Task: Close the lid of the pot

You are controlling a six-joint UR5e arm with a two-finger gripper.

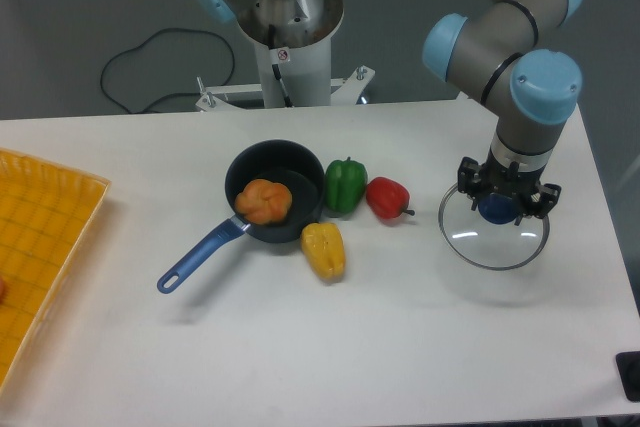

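Observation:
The dark pot (300, 162) sits at the table's middle with its long blue handle (198, 257) pointing front left. It is uncovered and holds an orange bun-like item (263, 201). The clear glass lid (493, 247) with a metal rim is far to the right of the pot. My gripper (503, 205) points straight down over the lid's centre, with its fingers closed around the blue knob (497, 210). A faint shadow under the lid suggests it hangs just above the table.
A green pepper (345, 185), a red pepper (387, 197) and a yellow pepper (323, 250) lie between the pot and the lid. A yellow tray (40, 237) is at the left edge. The arm's base (290, 37) stands behind the pot.

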